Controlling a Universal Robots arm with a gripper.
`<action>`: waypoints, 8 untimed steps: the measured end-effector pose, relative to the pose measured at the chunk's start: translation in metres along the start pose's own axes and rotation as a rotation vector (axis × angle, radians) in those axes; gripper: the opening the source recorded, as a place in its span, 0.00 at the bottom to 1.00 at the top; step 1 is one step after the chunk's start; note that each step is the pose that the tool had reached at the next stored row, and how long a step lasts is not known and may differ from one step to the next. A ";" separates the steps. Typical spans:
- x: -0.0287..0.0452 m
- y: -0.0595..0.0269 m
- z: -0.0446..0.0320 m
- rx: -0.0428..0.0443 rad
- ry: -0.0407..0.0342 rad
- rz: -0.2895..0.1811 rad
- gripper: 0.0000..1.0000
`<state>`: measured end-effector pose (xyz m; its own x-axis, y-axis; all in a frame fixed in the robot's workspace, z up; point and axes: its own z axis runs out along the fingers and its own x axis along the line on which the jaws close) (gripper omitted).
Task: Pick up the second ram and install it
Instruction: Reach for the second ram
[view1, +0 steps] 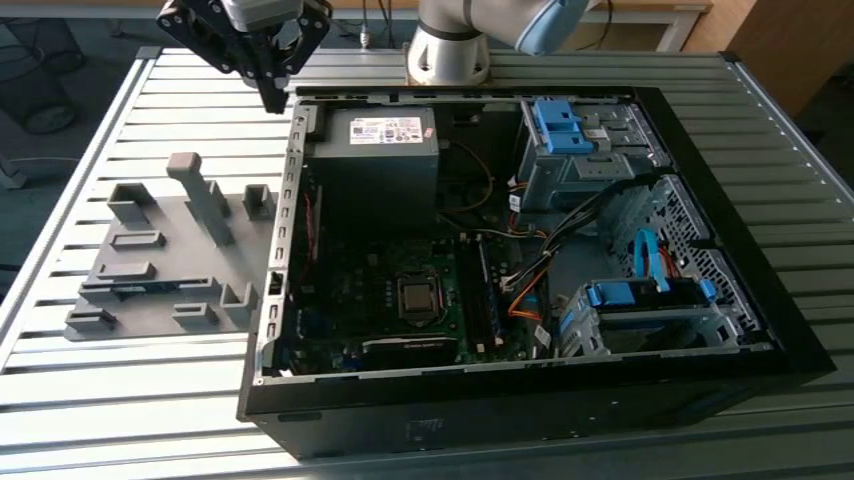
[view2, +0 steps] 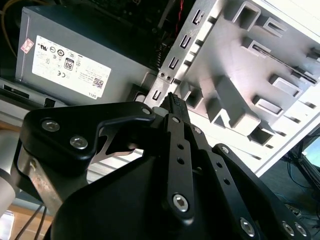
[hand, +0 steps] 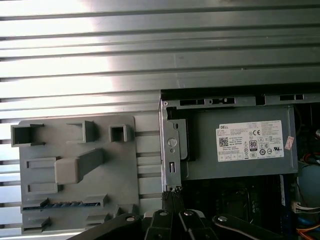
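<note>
The second ram (view1: 138, 288) is a thin blue-green stick lying on edge in a slot of the grey holder plate (view1: 160, 215), on the exterior view's left; the first wrist view shows its row of dark chips (hand: 64, 204). My gripper (view1: 275, 98) hangs high over the far corner of the open computer case (view1: 441, 410), next to the power supply (view1: 380, 150) and well away from the ram. Its black fingers (view2: 173, 107) meet at a point with nothing between them, and their tips (hand: 172, 194) sit just above the case's metal edge.
The holder plate carries several grey blocks and a tall tilted post (view1: 200, 195). Inside the case are the motherboard with its processor socket (view1: 419, 297), loose cables (view1: 527, 270) and blue drive brackets (view1: 561, 125). The slatted metal table (view1: 120, 400) runs all around.
</note>
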<state>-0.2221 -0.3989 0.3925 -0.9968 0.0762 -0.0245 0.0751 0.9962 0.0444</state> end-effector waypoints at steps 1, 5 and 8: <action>0.0005 0.0000 0.0000 0.0000 0.0000 0.000 0.11; 0.0023 -0.0001 -0.0001 0.0001 0.0001 0.000 0.11; 0.0036 -0.0003 0.0000 0.0000 0.0001 0.000 0.11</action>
<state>-0.2257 -0.3989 0.3925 -0.9968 0.0763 -0.0244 0.0751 0.9962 0.0443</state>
